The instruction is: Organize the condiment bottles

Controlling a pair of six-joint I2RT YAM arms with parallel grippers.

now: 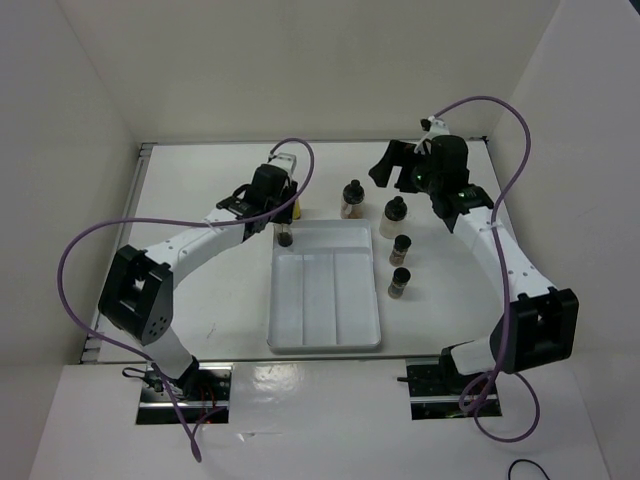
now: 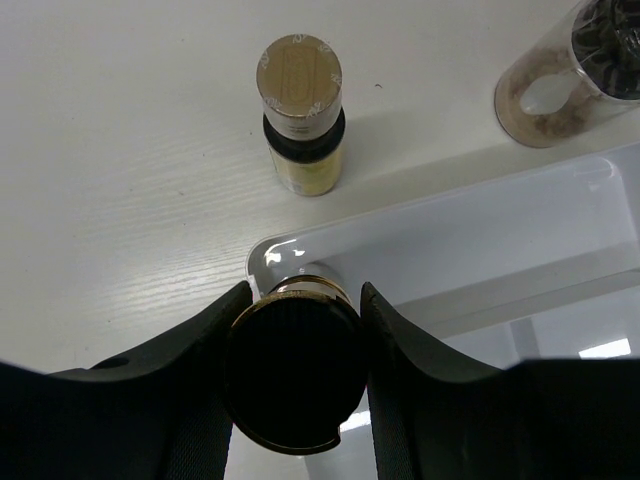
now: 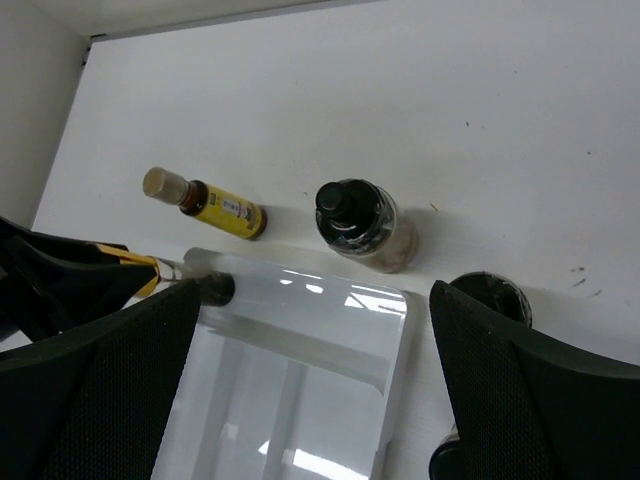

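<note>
Condiment bottles (image 1: 402, 248) stand on white, white-walled table (image 1: 190, 190).

One black-capped bottle (image 2: 292, 375) is gripped; five bottles (image 1: 393, 217) stand free.

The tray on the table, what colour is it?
The tray is white; the top view shows it best.
</note>
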